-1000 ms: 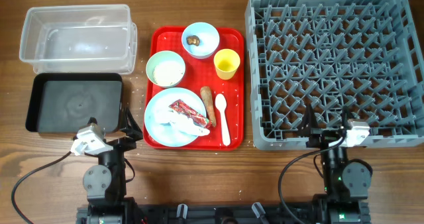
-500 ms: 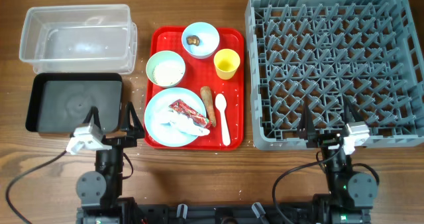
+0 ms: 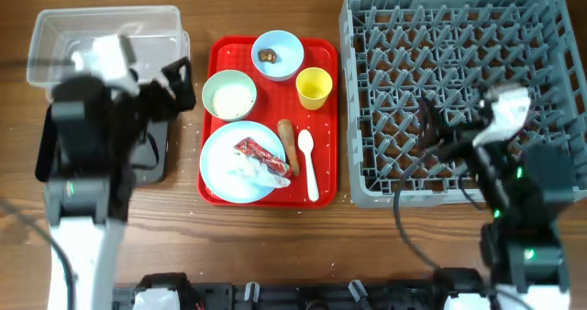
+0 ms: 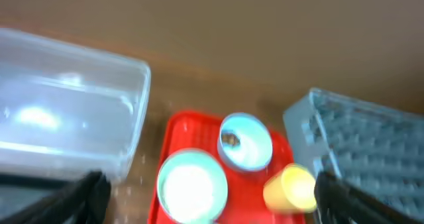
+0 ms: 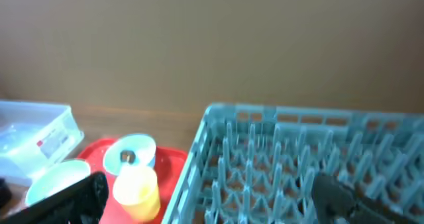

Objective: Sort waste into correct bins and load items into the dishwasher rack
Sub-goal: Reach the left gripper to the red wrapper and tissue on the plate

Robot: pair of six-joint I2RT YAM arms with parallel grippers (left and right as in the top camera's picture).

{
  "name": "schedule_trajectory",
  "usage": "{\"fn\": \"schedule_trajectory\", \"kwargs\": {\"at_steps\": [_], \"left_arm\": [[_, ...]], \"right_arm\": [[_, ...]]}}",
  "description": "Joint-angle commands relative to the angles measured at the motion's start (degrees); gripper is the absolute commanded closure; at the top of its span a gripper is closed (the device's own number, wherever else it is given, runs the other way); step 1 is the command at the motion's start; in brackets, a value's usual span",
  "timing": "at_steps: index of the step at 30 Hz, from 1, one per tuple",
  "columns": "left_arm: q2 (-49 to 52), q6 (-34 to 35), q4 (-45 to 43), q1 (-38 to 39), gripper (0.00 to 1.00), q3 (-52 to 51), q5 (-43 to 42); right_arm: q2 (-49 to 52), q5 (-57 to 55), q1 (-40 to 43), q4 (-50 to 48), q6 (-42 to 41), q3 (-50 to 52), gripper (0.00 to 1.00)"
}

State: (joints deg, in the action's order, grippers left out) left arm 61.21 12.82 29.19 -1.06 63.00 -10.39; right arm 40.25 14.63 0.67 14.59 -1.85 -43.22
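Note:
The red wrapper (image 3: 261, 152) and white napkins (image 3: 246, 172) lie on the pale blue plate (image 3: 220, 159). The brown stick (image 3: 288, 143) and white spoon (image 3: 309, 163) lie beside it. The green bowl (image 3: 229, 96) holds rice, and the blue bowl (image 3: 277, 55) holds a brown lump (image 3: 268, 56). The yellow cup (image 3: 314, 88) stands near them. My left gripper (image 3: 172, 85) is open and empty, raised over the front right corner of the clear tub (image 3: 105, 44). My right gripper (image 3: 438, 134) is open and empty above the grey rack (image 3: 459, 71).
All the dishes sit on a flat red tray (image 3: 323, 186) between the bins and the rack. The left wrist view shows the tub (image 4: 66, 131), both bowls and the cup (image 4: 291, 187) ahead. The right wrist view shows the rack (image 5: 298, 158) and the cup (image 5: 137, 184).
Both arms have risen from the table's front edge and swung forward. The left is now over the clear tub's front right corner and the right over the rack's front part.

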Motion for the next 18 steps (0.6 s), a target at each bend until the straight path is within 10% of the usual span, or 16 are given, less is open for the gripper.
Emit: {"fn": "schedule_trajectory", "kwargs": {"at_steps": [1,7,18], "left_arm": [[11.5,-2.7,7.9,2.9,0.00,12.2,-1.0],[29.0,-3.6,25.6,7.6,0.00,27.7,1.2],[35.6,0.3,25.9,10.3,0.00,27.8,-5.2]], "right_arm": [[7.7,1.2,0.2,7.2,0.4,-10.2,0.00],[18.9,2.2,0.2,20.3,0.3,-21.6,0.00],[22.6,2.2,0.2,21.9,-10.3,-21.6,0.00]]}}
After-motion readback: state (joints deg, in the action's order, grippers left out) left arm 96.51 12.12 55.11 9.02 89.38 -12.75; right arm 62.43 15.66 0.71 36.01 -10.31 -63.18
